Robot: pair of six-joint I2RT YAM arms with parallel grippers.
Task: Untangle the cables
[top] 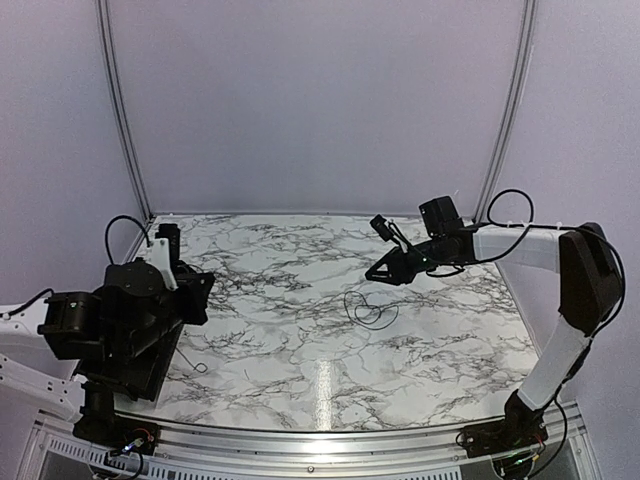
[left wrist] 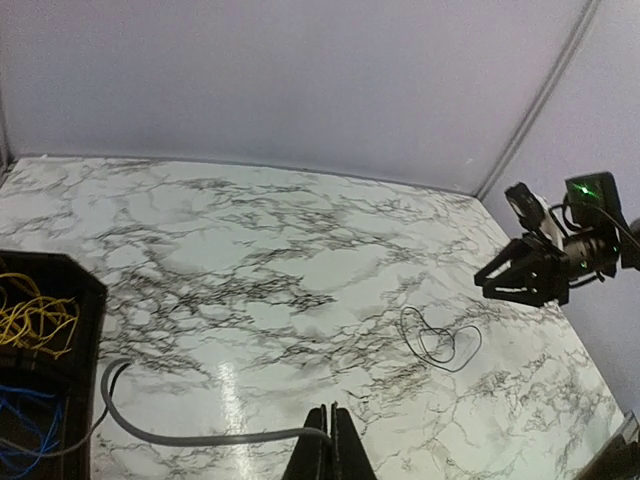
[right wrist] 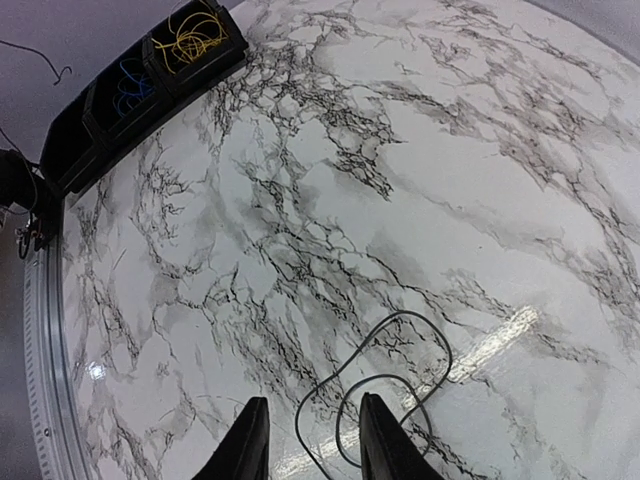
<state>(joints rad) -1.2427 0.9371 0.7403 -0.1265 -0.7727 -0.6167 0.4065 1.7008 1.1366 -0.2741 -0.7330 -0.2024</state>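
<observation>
A thin black cable [top: 370, 310] lies in loose double loops on the marble table [top: 300, 350], right of centre. It also shows as black loops [left wrist: 449, 369] in the left wrist view. My right gripper [top: 375, 272] hovers just above it, open and holding nothing. In its own view the fingers [right wrist: 250, 445] straddle the near end of the cable [right wrist: 411, 313]. My left gripper [left wrist: 336, 430] is shut on the end of a grey cable [left wrist: 200, 438], which curves left toward the bin. Yellow cables [left wrist: 35, 320] and blue cables [left wrist: 25, 425] lie in the bin's compartments.
A black compartmented bin [top: 150, 340] sits at the table's left edge, under my left arm; its rim [left wrist: 60, 265] shows in the left wrist view. Metal frame posts [top: 120, 110] and grey walls enclose the back and sides. A metal rail [top: 320, 440] runs along the front edge.
</observation>
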